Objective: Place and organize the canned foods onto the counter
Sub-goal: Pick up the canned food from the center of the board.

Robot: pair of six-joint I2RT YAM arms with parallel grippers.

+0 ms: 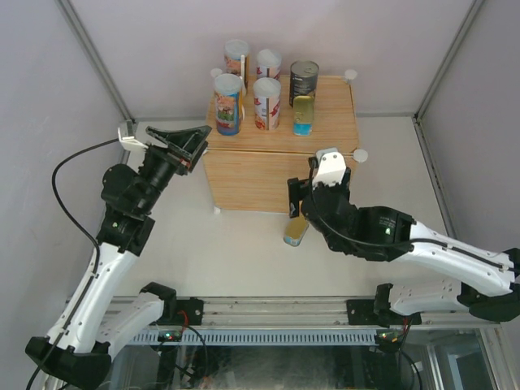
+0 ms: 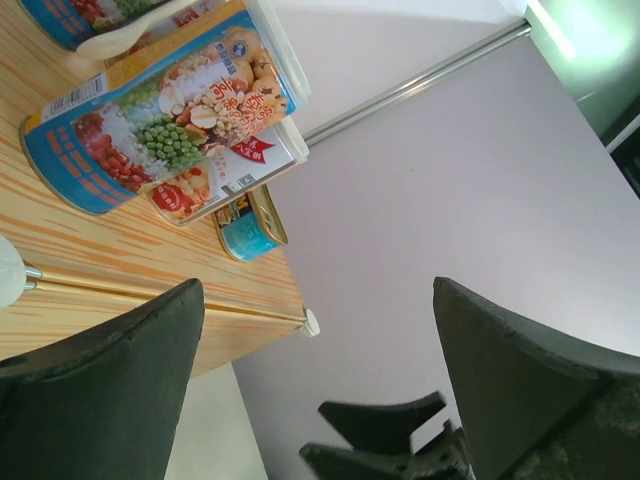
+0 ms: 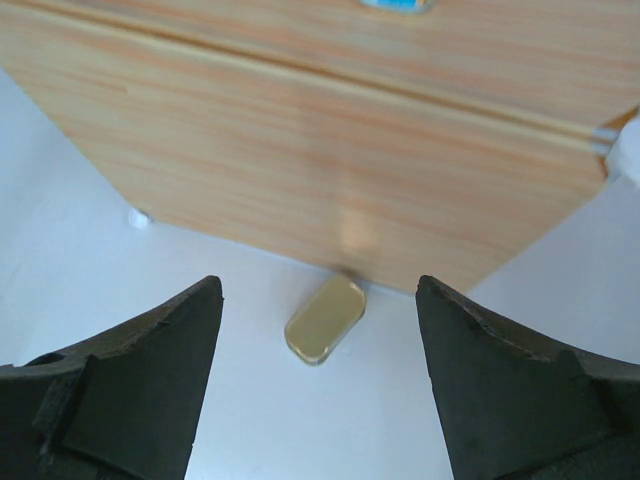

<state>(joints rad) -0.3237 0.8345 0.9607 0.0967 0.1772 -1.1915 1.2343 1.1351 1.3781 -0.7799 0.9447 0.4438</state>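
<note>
Right under the right claw [image 3: 316, 282], in the gap between its two dark fingers [image 3: 130, 400], lies a flat gold tin [image 3: 325, 320]. The claw is spread wide and holds nothing. It hangs above the tin and does not touch it.

The tin rests flat on the white worktop [image 3: 100, 250]. Its long side points away from the claw toward the wooden box [image 3: 300, 150], leaning a little toward the right finger. One finger is on each side of the tin, so I think closing them would squeeze it across its narrow middle. A small twist of the claw might line it up better first.

Just past the tin, the far end almost meets the front wall of the wooden box. I cannot tell if they touch. That wall is close, so the claw may bump it on the way down.

Far off to the side, the left claw [image 2: 318, 288] is also spread wide with nothing in it. It sits near the top edge of the box, close to a blue can [image 2: 150, 130] standing there with the other cans. It is well apart from the gold tin. So the right claw is much nearer, and this looks like its job. The tin must then go up onto the box top.
</note>
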